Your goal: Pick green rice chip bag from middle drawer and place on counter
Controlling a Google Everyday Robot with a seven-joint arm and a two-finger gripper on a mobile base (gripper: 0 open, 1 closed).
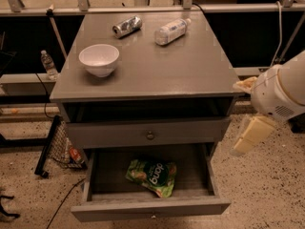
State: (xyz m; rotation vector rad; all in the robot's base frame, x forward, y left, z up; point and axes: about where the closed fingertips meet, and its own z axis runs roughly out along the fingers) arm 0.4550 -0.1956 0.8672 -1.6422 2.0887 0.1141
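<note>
The green rice chip bag (152, 175) lies flat inside the open middle drawer (90, 185), a little right of its centre, label up. The counter (190, 66) is the grey top of the cabinet. My gripper (249, 136) hangs off the white arm at the right, beside the cabinet's right front corner. It is outside the drawer, above and to the right of the bag, and touches nothing.
On the counter stand a white bowl (99, 59) at the left, a crushed can (127, 26) and a clear plastic bottle (170, 31) lying at the back. The upper drawer (150, 135) with a round knob is slightly pulled out. A net basket (62, 147) leans at the left.
</note>
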